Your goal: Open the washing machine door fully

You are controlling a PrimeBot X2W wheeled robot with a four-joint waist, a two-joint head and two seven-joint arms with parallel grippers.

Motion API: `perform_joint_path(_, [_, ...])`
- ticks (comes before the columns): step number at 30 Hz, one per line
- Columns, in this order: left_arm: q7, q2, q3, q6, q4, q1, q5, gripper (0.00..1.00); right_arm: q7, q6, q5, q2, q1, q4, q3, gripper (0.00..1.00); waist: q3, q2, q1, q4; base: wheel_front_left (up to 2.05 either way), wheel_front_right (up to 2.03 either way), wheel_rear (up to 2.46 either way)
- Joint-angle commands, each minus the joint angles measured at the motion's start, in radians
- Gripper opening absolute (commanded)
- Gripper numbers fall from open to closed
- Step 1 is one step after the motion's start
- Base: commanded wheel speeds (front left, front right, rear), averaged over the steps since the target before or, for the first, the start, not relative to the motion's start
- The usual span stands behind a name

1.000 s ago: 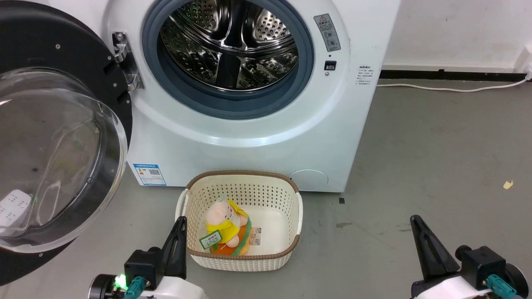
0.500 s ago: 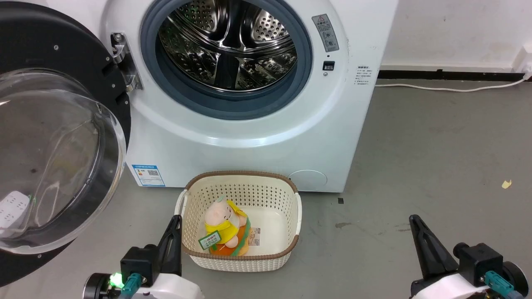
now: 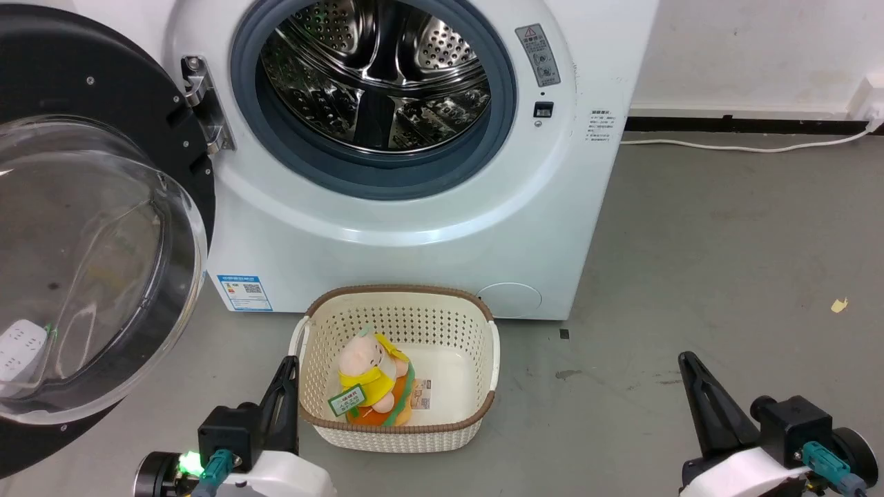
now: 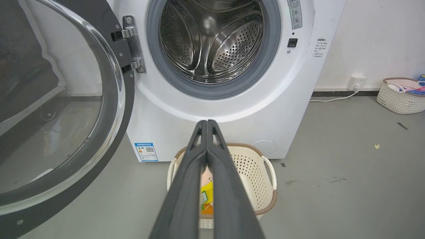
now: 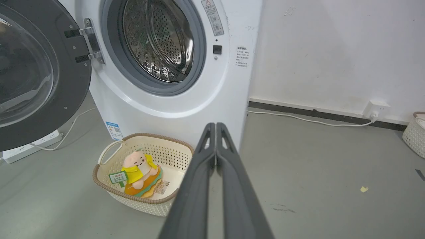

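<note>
Versus one second ago: the whole head view has drifted slightly, so the camera moved. The large round glossy black washing machine door with a clear glass bowl (image 3: 90, 228) is at an unchanged angle to the white front-loading washing machine (image 3: 414, 235).

Door: hinged left of the machine's drum opening, swung wide, disc upright, bowl bulging roomward.

Left gripper (image 3: 288, 366) and right gripper (image 3: 687, 366): both closed, empty, in front of the machine.

Grey concrete floor (image 3: 690, 241). A cream perforated plastic basket (image 3: 400, 431) sits just before the machine.
</note>
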Motion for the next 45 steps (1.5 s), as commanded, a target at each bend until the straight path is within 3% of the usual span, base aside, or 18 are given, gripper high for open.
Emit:
perform_joint_path(1, [0.005, -0.003, 0.009, -0.005, -0.009, -0.01, 0.009, 0.0, 0.006, 0.001, -0.01, 0.006, -0.013, -0.006, -0.002, 0.0, 0.0, 0.0, 0.0, 0.0, 0.0, 0.0, 0.0])
perform_joint_path(45, [0.097, -0.013, 0.075, -0.023, -0.055, -0.016, 0.063, 0.0, 0.098, 0.001, -0.042, 0.01, -0.033, -0.027, -0.003, 0.0, -0.004, 0.0, -0.0001, -0.014, 0.0, 0.0, 0.0])
